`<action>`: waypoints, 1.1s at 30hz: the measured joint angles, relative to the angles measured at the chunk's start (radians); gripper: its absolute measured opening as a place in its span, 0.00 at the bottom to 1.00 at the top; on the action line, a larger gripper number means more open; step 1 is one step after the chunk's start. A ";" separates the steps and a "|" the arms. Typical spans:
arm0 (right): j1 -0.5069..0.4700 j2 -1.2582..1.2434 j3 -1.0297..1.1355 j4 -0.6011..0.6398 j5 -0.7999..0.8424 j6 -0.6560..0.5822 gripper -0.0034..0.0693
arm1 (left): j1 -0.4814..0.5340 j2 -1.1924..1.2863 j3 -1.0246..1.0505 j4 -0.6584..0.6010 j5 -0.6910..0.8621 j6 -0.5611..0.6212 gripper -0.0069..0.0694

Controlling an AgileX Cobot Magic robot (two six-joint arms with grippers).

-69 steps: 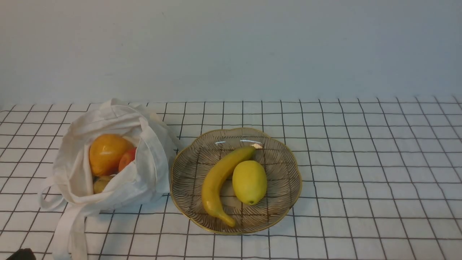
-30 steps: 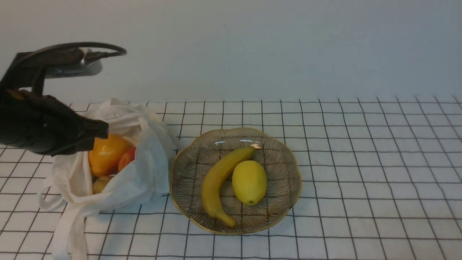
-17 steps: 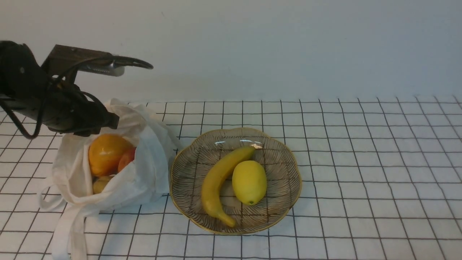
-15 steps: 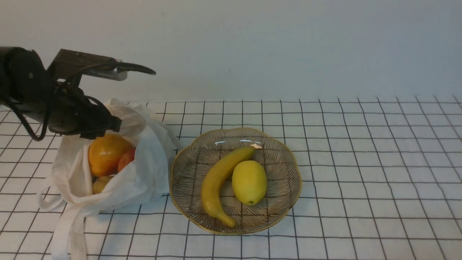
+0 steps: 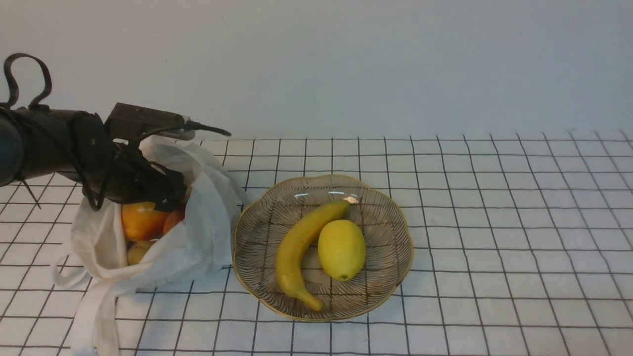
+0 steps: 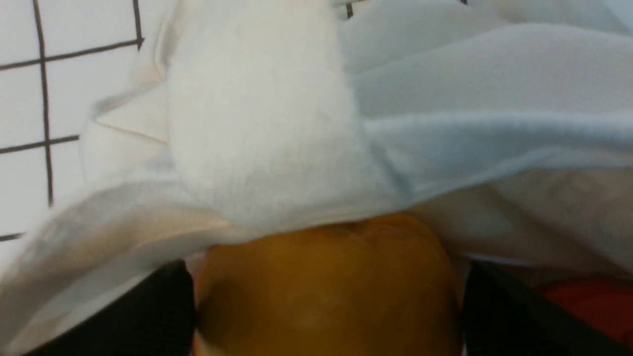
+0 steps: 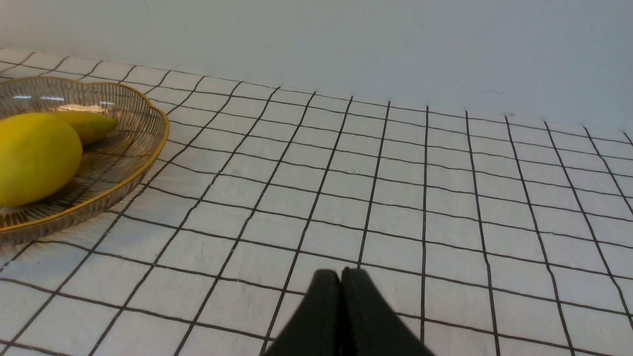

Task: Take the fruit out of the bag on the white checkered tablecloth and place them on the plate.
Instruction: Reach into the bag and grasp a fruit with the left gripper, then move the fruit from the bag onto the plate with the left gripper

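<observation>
— What is seen apart from the job's own items?
— A banana (image 5: 299, 249) and a lemon (image 5: 341, 249) are seen lying side by side. The banana is curved along the lemon's left side, with its pale-tipped end turned toward the far side. Whether the two touch cannot be told.
— And behind them?
— A plain, pale grey-blue wall (image 5: 346, 64) is seen across the whole background. In the right wrist view the banana (image 7: 86, 126) is partly hidden by the lemon (image 7: 34, 158).
</observation>
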 joint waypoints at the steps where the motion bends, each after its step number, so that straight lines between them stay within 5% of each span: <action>1: 0.000 0.000 0.000 0.000 0.000 0.000 0.03 | 0.000 0.004 -0.002 0.004 -0.003 -0.001 0.99; 9: 0.000 0.000 0.000 0.000 0.000 0.000 0.03 | 0.000 0.015 -0.007 0.017 -0.002 -0.001 0.87; 25: 0.000 0.000 0.000 0.000 0.000 0.000 0.03 | 0.000 -0.239 -0.002 0.055 0.216 -0.001 0.87; 33: 0.000 0.000 0.000 0.000 0.000 0.000 0.03 | -0.004 -0.459 -0.002 -0.075 0.350 0.003 0.87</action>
